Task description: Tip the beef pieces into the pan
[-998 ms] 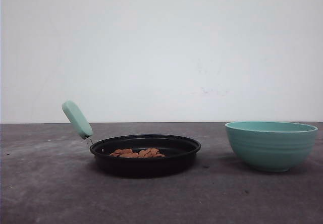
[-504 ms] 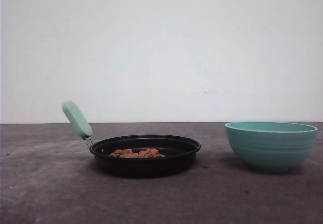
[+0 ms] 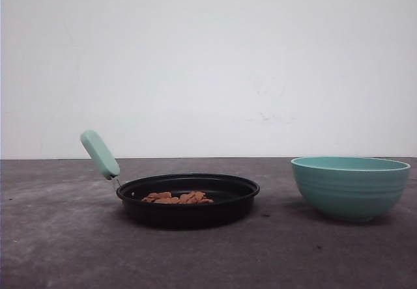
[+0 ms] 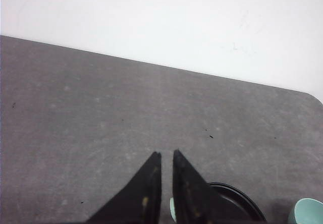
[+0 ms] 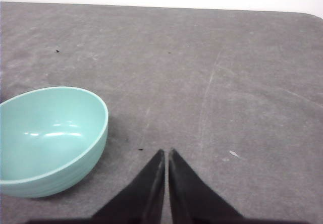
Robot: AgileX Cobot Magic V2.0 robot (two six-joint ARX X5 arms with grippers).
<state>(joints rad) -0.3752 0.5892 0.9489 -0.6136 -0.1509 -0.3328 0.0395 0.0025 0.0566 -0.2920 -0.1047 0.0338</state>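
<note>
Lower centre-left of front view: beef pieces [image 3: 177, 198] lie in pan [image 3: 187, 200] on worktop [image 3: 58, 250]; bowl [image 3: 350, 187] stands upright, empty, lower right. Pour judged complete. Left end effector [image 4: 167, 156] nearly closed, holding nothing; right end effector [image 5: 166, 152] pressed together, holding nothing. Best: keep both clear, leave pan undisturbed.

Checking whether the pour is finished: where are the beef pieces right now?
In the front view the beef pieces lie inside the black pan, left of centre on the table, with the teal bowl standing apart to its right.
</note>
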